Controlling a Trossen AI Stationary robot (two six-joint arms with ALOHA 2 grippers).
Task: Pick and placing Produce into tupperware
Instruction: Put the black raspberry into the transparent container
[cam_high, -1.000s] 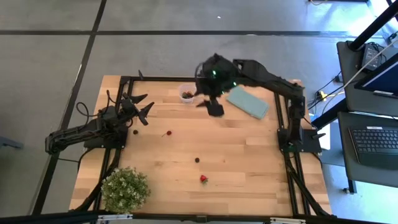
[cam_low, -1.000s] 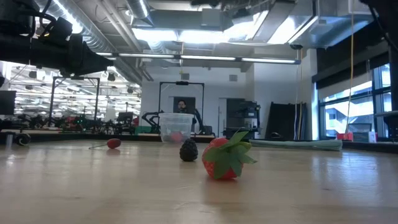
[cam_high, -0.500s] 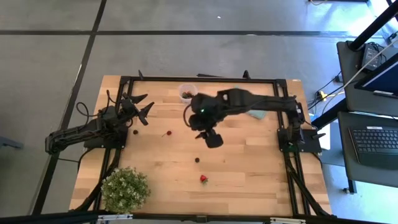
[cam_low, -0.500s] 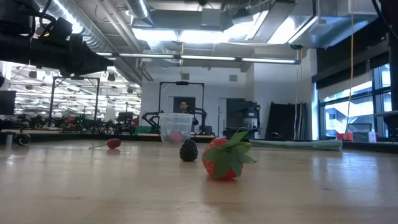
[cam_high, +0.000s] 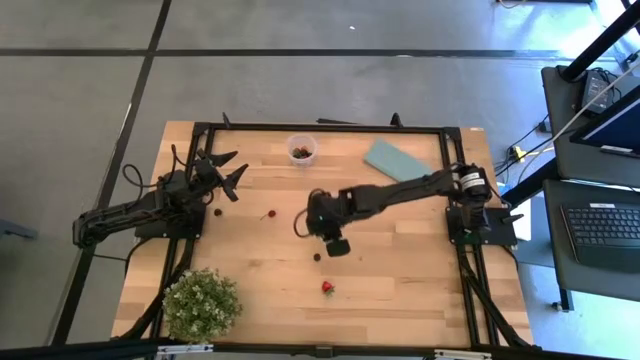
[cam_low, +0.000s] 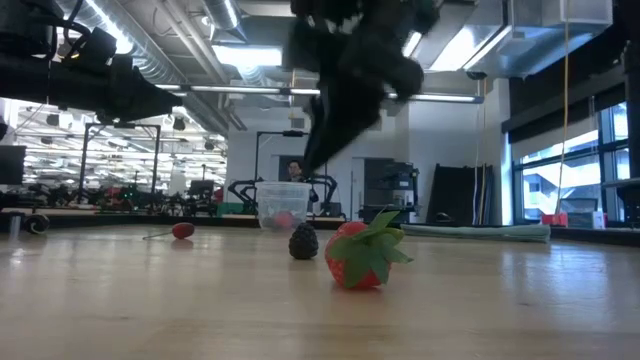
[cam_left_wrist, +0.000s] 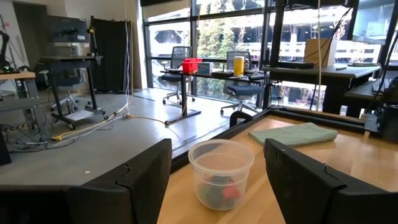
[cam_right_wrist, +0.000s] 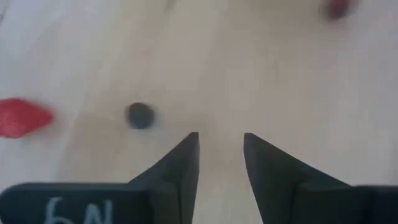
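Note:
The tupperware (cam_high: 301, 150), a clear round cup, stands at the table's far middle with dark and red produce in it. Loose produce lies on the wood: a blackberry (cam_high: 317, 257), a strawberry (cam_high: 327, 288), a small red piece (cam_high: 268, 213) and a dark piece (cam_high: 218, 211). My right gripper (cam_high: 320, 232) hangs over the middle of the table, slanting down, just beyond the blackberry (cam_right_wrist: 140, 115). Its fingers are open with a narrow gap and bare wood between them. My left gripper (cam_high: 228, 172) waits open at the far left, level, facing the cup (cam_left_wrist: 221, 174).
A flat teal piece (cam_high: 397, 160) lies at the far right. A leafy potted plant (cam_high: 200, 305) stands at the near left corner. A black frame rims the table. In the low view the strawberry (cam_low: 362, 255) and blackberry (cam_low: 303, 242) lie in front of the cup (cam_low: 284, 205).
My right gripper has swung from beside the cup toward the table's near edge and come down steeply toward the blackberry, tipping more downward. It now shows in the low view, where it was out of frame before. The produce and the cup have not moved.

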